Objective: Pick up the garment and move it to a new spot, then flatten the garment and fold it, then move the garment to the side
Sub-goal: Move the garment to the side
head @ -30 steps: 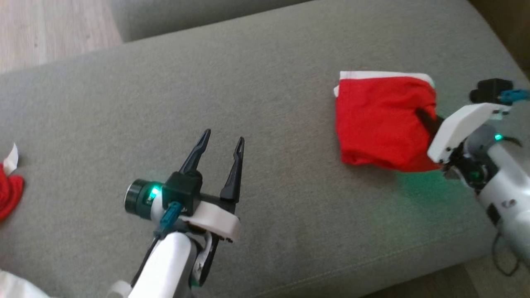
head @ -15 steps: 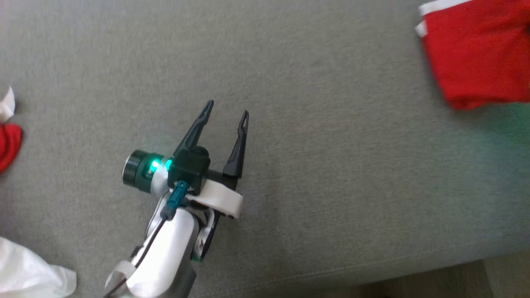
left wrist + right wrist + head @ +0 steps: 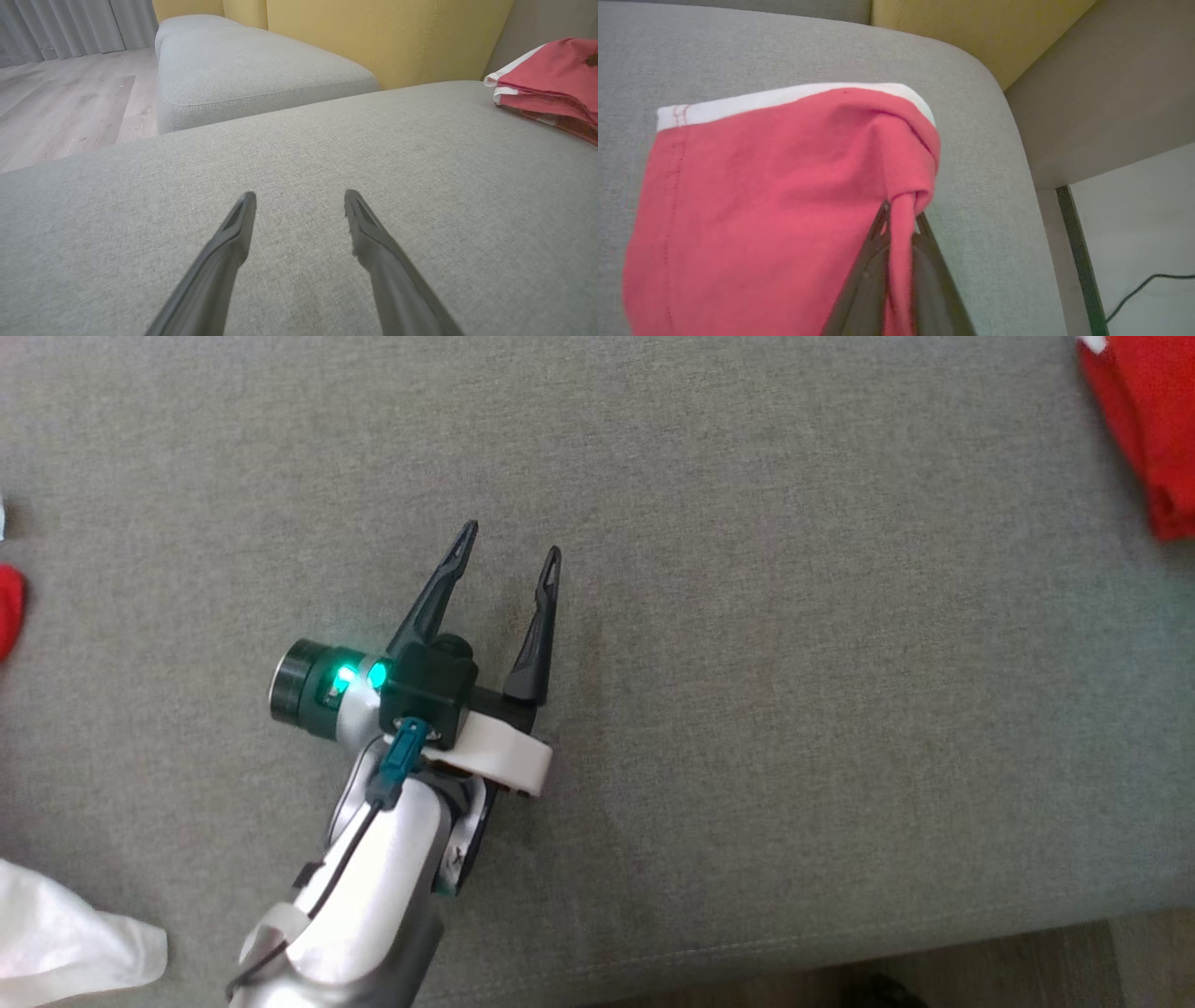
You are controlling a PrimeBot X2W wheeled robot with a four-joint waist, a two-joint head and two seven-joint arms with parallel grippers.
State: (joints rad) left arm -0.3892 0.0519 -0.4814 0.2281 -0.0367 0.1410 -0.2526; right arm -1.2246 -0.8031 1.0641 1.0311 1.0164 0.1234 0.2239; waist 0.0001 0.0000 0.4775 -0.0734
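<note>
Pinching a fold of the red garment (image 3: 761, 196) at its near edge, the right fingers (image 3: 868, 284) are clenched on cloth that rests on the grey sofa seat (image 3: 990, 154), close to the seat's rounded corner. The left fingers (image 3: 224, 252) hang spread and empty over bare grey upholstery, the garment well off to their right. Beyond their tips stand a second grey cushion (image 3: 243, 65), a yellow backrest (image 3: 373, 32), pale wood floor (image 3: 60, 107) and grey curtains (image 3: 70, 23).

The left tool (image 3: 510, 539) is pointing forward and standing wide open; the right tool (image 3: 901, 212) is squeezing tight on a fold of the red garment (image 3: 761, 186).
</note>
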